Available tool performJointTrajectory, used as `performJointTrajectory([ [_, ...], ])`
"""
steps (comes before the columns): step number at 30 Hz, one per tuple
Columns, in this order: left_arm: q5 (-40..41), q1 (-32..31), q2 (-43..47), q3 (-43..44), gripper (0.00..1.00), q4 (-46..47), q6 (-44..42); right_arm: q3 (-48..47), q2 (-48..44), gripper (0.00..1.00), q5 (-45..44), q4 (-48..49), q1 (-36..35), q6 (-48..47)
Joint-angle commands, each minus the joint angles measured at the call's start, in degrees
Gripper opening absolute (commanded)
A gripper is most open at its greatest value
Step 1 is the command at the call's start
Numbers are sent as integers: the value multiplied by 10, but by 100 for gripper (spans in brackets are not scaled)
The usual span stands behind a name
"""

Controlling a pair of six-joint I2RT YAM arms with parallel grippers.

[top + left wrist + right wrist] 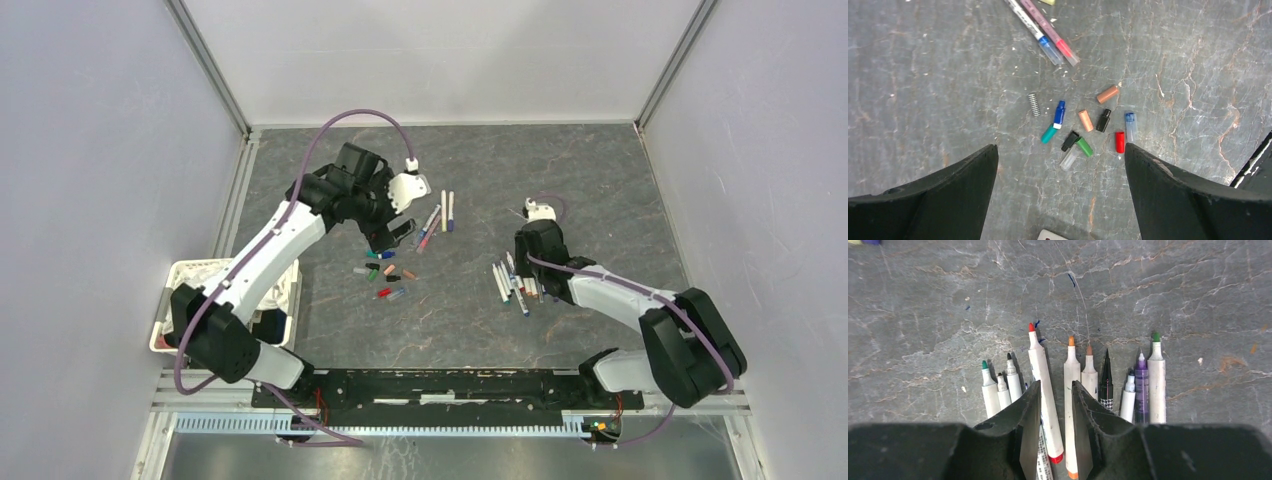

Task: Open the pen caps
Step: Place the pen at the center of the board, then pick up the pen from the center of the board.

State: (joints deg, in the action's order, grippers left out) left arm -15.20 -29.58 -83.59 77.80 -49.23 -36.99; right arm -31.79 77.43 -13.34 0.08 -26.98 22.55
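Several loose pen caps (1086, 120), blue, teal, green, red, black and peach, lie scattered on the grey table; in the top view they (385, 275) lie below my left gripper. My left gripper (1060, 147) is wide open and empty, above and just short of the caps (400, 232). A row of uncapped white pens (1071, 375) lies tips away under my right gripper (1056, 383). Its jaws stand a narrow gap apart, over a red-tipped pen (1040, 375) and the orange-tipped one, not closed on either. In the top view the right gripper (528, 272) sits over this pen row (512, 288).
A few capped pens (440, 215) lie behind the caps; two show at the top of the left wrist view (1055, 37). A small metal spring (1034, 104) lies behind the caps. A white basket (180, 275) stands at the table's left edge.
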Motion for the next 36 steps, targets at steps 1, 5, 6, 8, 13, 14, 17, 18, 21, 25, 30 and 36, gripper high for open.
performJointTrajectory([
  [1, 34, 9, 41, 35, 100, -13, 44, -11, -48, 33, -11, 1, -4, 10],
  [5, 82, 15, 68, 32, 100, 24, 71, -82, -20, 35, 5, -16, -12, -1],
  [6, 101, 17, 74, 27, 100, 34, 80, -109, 0, 36, 5, -22, -16, -4],
  [8, 138, 21, 87, 11, 100, 58, 93, -158, 42, 38, 0, -30, -27, -10],
  [13, 127, 31, 101, -16, 100, 61, 102, -300, 178, 40, -14, -49, -54, -11],
  [14, 118, 31, 102, -17, 100, 56, 101, -327, 209, 40, -16, -53, -58, -11],
  [17, 92, 31, 110, -33, 100, 53, 101, -417, 294, 44, -27, -78, -66, -12],
  [18, 89, 31, 114, -40, 100, 54, 102, -449, 317, 45, -33, -89, -66, -11],
  [21, 89, 31, 118, -51, 100, 55, 107, -508, 382, 46, -43, -106, -66, -6],
  [25, 75, 31, 130, -62, 100, 49, 102, -566, 435, 46, -51, -120, -66, -5],
  [30, 60, 31, 144, -62, 100, 26, 83, -611, 479, 45, -61, -134, -65, -8],
  [36, 47, 31, 160, -72, 100, 14, 73, -636, 511, 41, -66, -148, -63, -4],
])
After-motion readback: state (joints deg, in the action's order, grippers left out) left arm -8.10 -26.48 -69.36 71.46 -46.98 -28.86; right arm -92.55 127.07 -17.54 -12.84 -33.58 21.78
